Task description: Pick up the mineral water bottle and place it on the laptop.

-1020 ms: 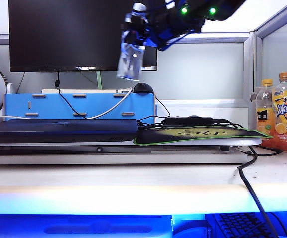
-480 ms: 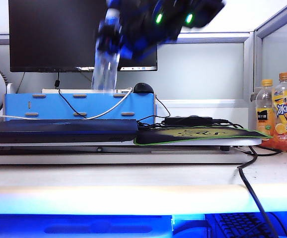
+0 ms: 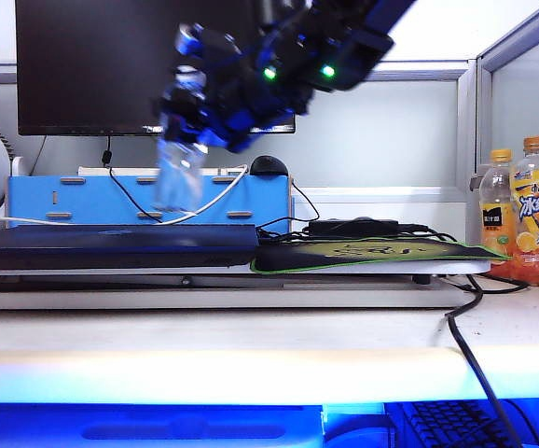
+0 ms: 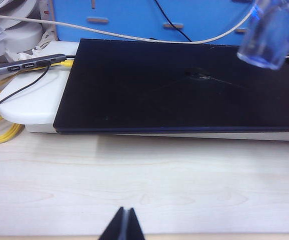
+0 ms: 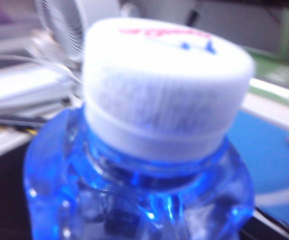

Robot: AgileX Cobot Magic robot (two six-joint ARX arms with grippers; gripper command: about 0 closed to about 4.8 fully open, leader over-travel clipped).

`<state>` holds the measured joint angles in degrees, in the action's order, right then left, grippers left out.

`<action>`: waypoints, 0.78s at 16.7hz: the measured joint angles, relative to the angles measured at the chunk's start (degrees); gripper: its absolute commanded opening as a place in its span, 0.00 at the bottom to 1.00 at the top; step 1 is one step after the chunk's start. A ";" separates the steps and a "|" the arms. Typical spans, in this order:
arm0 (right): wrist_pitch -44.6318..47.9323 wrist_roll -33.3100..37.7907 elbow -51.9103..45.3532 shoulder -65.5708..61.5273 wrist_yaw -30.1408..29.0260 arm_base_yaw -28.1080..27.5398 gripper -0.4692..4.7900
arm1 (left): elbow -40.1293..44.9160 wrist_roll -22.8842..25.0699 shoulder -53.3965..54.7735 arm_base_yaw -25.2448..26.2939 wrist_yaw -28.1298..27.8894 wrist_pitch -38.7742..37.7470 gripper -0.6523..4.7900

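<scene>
Mineral water bottle (image 5: 134,165) above laptop (image 4: 184,85): clear glossy plastic; cap (image 5: 164,85) white plastic, ribbed sides. Laptop lid: dark, smooth, matt, faint scratch. Table (image 4: 144,185) in front of laptop: pale wood-grain, smooth.

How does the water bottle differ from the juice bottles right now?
The water bottle is clear with a white cap; the juice bottles are yellow with one yellow and one orange cap. The water bottle hangs in the right gripper above the laptop; the juice bottles stand at the far right. All are upright, or nearly so.
</scene>
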<state>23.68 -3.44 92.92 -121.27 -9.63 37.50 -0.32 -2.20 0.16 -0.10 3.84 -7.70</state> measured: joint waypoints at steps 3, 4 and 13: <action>1.49 -0.48 1.97 -0.07 -0.46 2.56 0.26 | 0.00 0.00 0.00 0.00 -0.02 0.00 0.12; 1.36 -0.72 2.25 -0.07 -0.68 2.91 0.27 | 0.00 0.00 0.00 0.00 -0.02 0.00 0.12; -1.33 -1.11 2.40 -1.86 4.39 2.32 0.27 | 0.00 0.00 0.00 0.00 -0.02 0.00 0.12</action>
<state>22.35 -4.56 95.33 -123.13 -5.23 39.81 -0.32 -2.20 0.16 -0.10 3.81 -7.70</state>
